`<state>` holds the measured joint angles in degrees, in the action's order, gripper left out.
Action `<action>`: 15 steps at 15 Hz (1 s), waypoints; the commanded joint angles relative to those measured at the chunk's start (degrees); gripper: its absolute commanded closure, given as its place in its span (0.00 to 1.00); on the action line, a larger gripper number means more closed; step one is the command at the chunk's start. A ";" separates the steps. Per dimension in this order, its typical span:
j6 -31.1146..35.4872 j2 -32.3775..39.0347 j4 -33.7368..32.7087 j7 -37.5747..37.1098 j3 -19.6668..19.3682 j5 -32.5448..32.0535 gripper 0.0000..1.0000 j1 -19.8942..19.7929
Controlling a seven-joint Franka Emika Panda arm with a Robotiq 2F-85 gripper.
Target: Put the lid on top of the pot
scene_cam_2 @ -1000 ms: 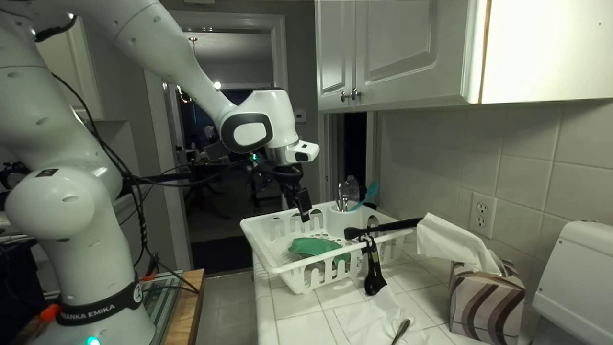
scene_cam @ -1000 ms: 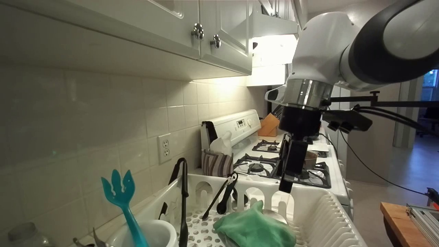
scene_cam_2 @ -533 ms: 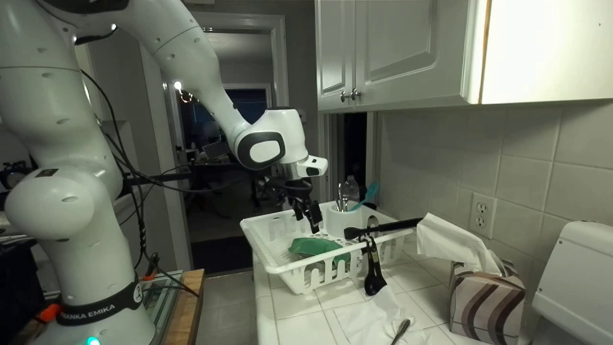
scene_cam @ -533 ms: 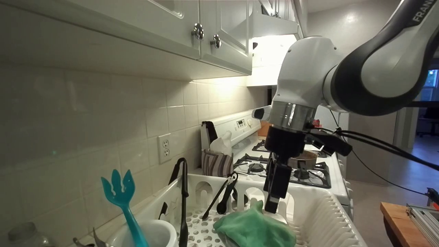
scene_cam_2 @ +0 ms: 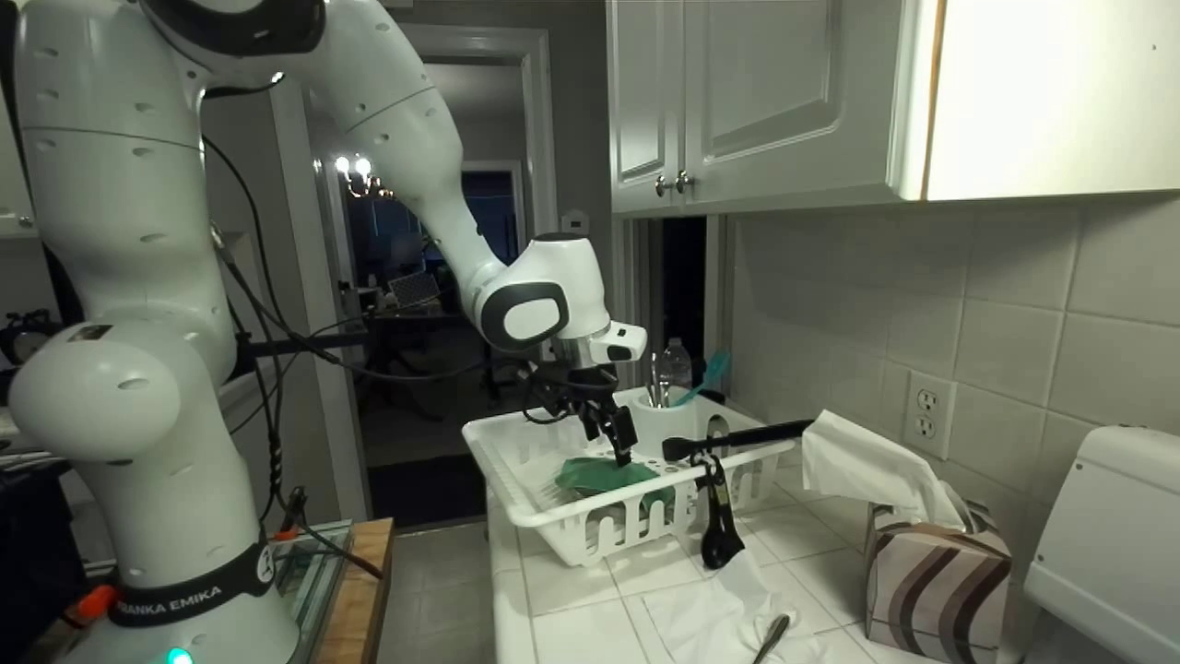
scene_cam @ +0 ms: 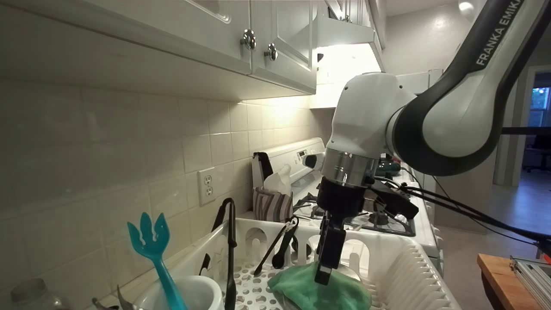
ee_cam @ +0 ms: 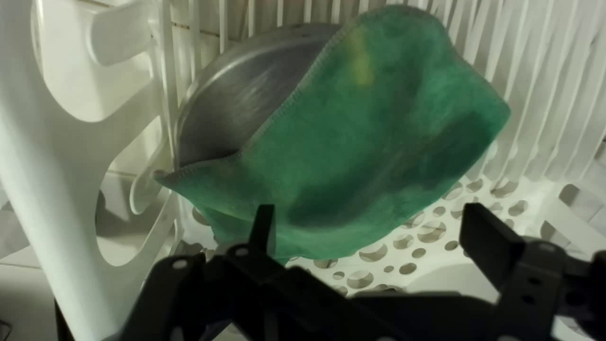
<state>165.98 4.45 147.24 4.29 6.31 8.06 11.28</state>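
Claw (ee_cam: 369, 227) empty, two fingers (ee_cam: 262, 232) wide apart; one cloth (ee_cam: 350, 156) overlaps one metal piece (ee_cam: 236, 99).

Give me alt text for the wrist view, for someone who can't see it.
A green cloth partly covers a round metal pan or lid in a white dish rack, seen from above. At the bottom edge, a black claw stands open, partly in front of the cloth; whether they touch can't be told.
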 commanded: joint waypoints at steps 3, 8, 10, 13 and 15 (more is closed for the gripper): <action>1.36 3.59 -2.06 -2.91 0.77 -1.44 0.00 -1.59; 1.79 5.13 -2.21 -3.34 0.96 -1.46 0.41 -1.63; 1.92 5.62 -2.27 -3.44 0.97 -1.51 0.56 -1.65; 2.17 5.89 -2.39 -3.61 0.84 -1.57 0.76 -1.92; 2.21 5.80 -2.44 -3.70 0.76 -1.60 0.89 -2.27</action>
<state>167.22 8.80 145.79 2.63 6.34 8.05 9.60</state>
